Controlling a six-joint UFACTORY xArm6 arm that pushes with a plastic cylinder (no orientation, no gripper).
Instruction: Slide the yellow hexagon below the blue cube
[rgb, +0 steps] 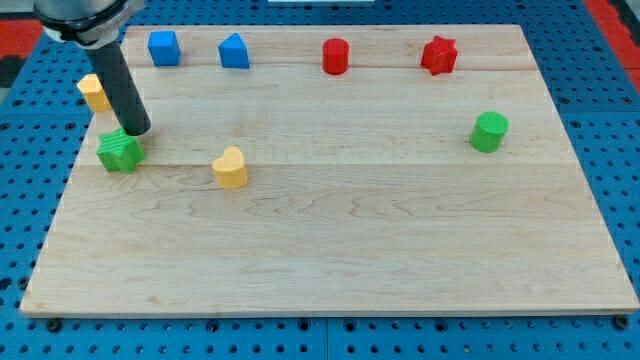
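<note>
My tip (137, 130) was a bare rod with no jaws, holding nothing. It stood just above the green block (120, 151). The yellow hexagon (94, 92) lay close at its upper left, partly hidden by the rod. The blue cube (163, 47) sat farther up, slightly to the right.

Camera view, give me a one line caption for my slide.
My tip rests at the green star, with the yellow hexagon partly behind the rod, below-left of the blue cube.
</note>
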